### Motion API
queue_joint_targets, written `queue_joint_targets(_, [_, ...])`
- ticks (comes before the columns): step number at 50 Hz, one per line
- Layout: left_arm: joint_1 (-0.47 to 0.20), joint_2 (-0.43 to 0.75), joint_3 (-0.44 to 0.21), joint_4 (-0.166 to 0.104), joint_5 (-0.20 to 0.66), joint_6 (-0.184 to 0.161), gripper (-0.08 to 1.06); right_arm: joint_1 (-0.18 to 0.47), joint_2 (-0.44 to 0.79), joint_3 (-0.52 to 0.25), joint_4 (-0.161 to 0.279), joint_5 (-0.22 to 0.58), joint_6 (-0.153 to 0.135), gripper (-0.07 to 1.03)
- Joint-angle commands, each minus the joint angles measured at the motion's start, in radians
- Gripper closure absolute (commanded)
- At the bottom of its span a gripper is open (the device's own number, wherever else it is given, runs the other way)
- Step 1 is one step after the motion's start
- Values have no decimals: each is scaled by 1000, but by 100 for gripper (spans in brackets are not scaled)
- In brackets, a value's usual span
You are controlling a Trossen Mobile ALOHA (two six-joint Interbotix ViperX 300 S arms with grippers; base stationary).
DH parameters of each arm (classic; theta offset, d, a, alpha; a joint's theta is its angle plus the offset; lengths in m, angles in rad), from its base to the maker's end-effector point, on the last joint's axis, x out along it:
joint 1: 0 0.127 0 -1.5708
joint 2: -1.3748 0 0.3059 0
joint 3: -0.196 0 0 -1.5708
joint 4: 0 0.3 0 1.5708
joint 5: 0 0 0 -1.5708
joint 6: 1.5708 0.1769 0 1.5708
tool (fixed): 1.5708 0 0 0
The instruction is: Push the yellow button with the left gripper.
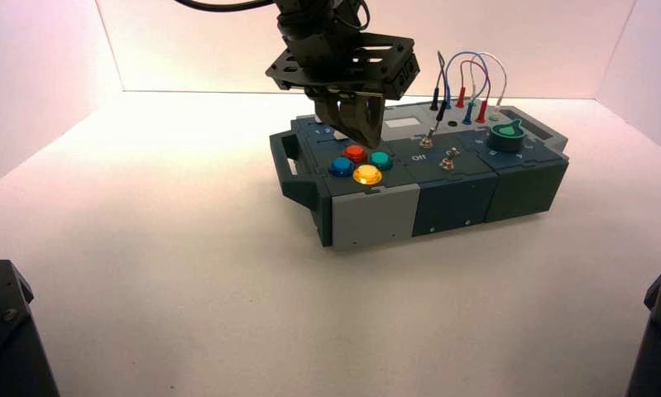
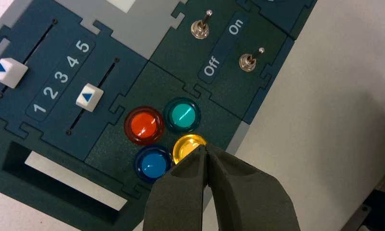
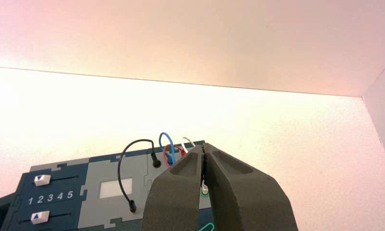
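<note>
The left tool, a black gripper with a perforated flat plate and two dark tapered fingers (image 2: pixel 176 197), is clenched on nothing, its tips together. In the high view it hangs above the near left part of the box, pointing down among the buttons; in the left wrist view its tips overlap the rim of the small round domed yellow button with a shiny gold rim (image 2: pixel 186 146). Whether they touch it cannot be told.

Around that button sit its like-sized neighbours: the round blue button (image 2: pixel 153 164), the round orange-red button (image 2: pixel 143 125) and the round teal-green button (image 2: pixel 182 115). The yellow one is at the near edge of the dark button panel, on the box (image 1: pixel 375 217) with the grey front panel, which rests on the pale tabletop (image 1: pixel 186 273).

As for progress, the approach looks nearly complete: the tool is over the right cluster and already closed for pressing. What seems left is a small alignment onto the yellow dome, the push down, and the lift away; no press can be confirmed.

The right tool (image 3: pixel 204 147) is idle, clenched, raised off the box.
</note>
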Motion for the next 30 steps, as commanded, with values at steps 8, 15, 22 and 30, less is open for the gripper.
queue_joint_targets(8, [87,-71,-58,51,-20,18,101,-3,-3,-14,-2,-6,-2,99])
queue_joint_targets(15, [147,-94,-54,63,-35,41,101,-3,-3,-14,-2,-6,-2,99])
queue_joint_targets(22, [210,-132,-31,63,-101,81,101,-3,-2,-14,-2,-6,-2,99])
queue_joint_targets(30, [276,-167,26,63,-225,115,101,-3,3,-14,-2,-11,-2,99])
